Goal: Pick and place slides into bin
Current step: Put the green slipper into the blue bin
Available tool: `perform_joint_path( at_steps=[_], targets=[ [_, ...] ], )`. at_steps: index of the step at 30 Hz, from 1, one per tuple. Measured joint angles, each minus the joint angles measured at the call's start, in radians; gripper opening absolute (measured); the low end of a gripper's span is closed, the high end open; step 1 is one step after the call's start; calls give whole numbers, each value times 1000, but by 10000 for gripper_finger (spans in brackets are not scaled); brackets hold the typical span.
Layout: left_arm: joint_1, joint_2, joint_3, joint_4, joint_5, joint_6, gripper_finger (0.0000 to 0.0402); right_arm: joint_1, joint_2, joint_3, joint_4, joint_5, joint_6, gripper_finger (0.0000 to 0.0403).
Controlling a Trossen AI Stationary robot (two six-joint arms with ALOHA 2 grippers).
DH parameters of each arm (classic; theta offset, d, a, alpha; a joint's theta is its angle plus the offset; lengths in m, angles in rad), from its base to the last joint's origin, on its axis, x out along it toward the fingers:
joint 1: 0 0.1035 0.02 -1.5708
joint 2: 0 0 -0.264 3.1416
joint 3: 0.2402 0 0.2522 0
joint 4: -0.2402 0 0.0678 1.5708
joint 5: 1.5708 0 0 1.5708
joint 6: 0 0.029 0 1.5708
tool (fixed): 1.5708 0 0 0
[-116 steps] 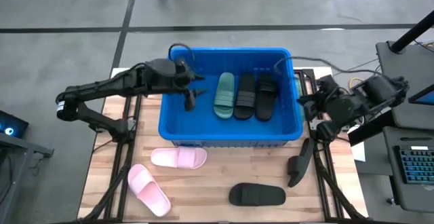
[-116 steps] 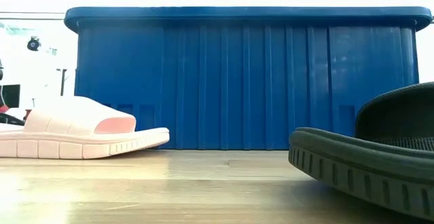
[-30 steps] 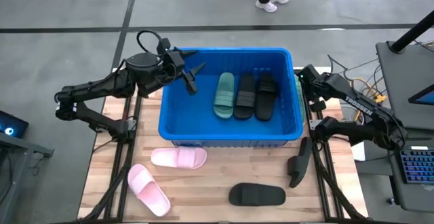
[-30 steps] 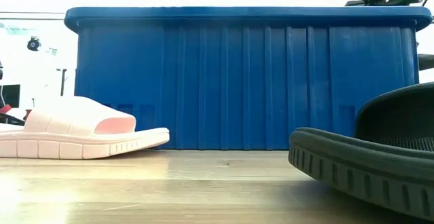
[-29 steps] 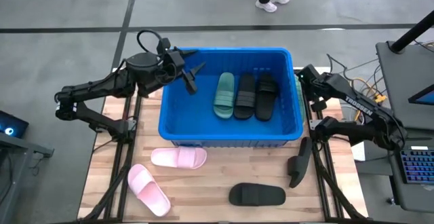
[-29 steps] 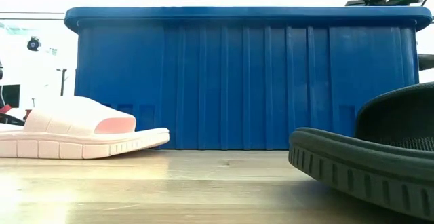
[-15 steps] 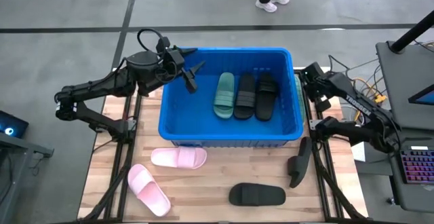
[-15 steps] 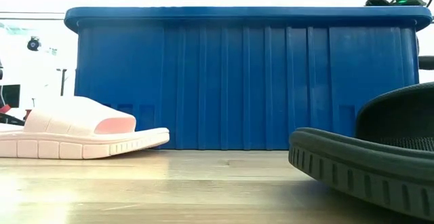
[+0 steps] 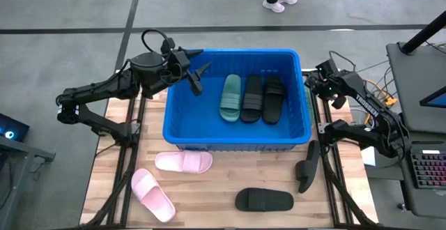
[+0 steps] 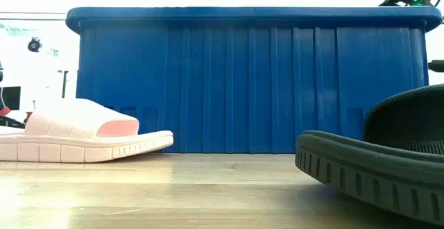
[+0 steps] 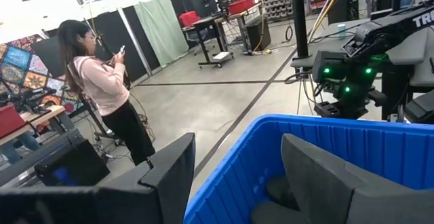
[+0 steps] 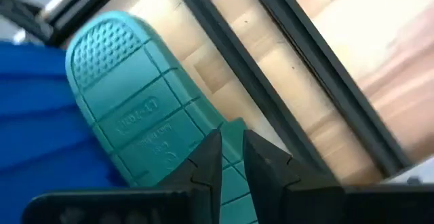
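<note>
The blue bin (image 9: pixel 237 136) holds a green slide (image 9: pixel 231 97) and two black slides (image 9: pixel 262 99). Another green slide (image 12: pixel 146 125) is wedged outside the bin's right wall, its ribbed sole facing my right gripper and one long side leaning on the wall. My right gripper (image 12: pixel 232 149) points down just over that sole, fingers slightly open with nothing between them. Whether they touch the sole I cannot tell. My left gripper (image 9: pixel 197 77) hangs open and level over the bin's far left corner, holding nothing.
On the table in front of the bin lie two pink slides (image 9: pixel 183 162) (image 9: pixel 153 195) and a black slide (image 9: pixel 263 200). Another black slide (image 9: pixel 307 166) stands on its side at the right edge. A person (image 11: pixel 102 88) stands beyond the table.
My right gripper has swung a little toward the table's far right corner, along the bin's right wall, and has rolled about its own axis. The slides and the bin lie as before.
</note>
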Motion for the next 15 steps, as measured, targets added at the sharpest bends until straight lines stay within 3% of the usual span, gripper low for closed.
perform_joint_path(
  at_steps=[5,15],
  targets=[
    [0,0,0,0,0,-1,205,-29,24,-13,-7,-28,-94,36],
    [0,0,-1,0,-1,-10,205,-65,111,-56,8,-65,-47,38]
  ],
)
